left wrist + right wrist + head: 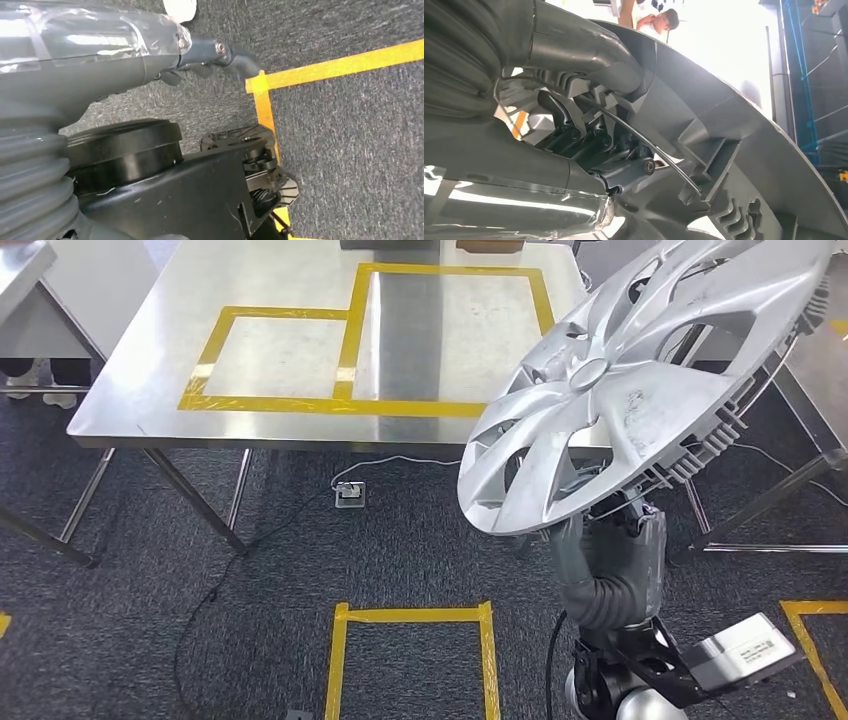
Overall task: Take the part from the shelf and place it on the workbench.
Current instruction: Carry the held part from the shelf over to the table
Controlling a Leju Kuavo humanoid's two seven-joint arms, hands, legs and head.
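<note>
Right now the right hand [610,550] grips the silver hubcap [620,400] at its lower rim, fingers [589,135] hooked into the ribbed back side, thumb over the edge. Hubcap is up in the air, tilted, face toward the head camera, overlapping the steel workbench's near right corner from the head view; not resting on it. Beyond the hand, yellow tape rectangles [350,340] mark the bench top. Below it, dark carpet with a taped square [410,650] and a cable running to a floor socket [350,493]. Left hand [210,52] hangs over carpet near yellow tape, fingers loosely curled, holding nothing. Person [654,20] in the bright background behind the hubcap.
</note>
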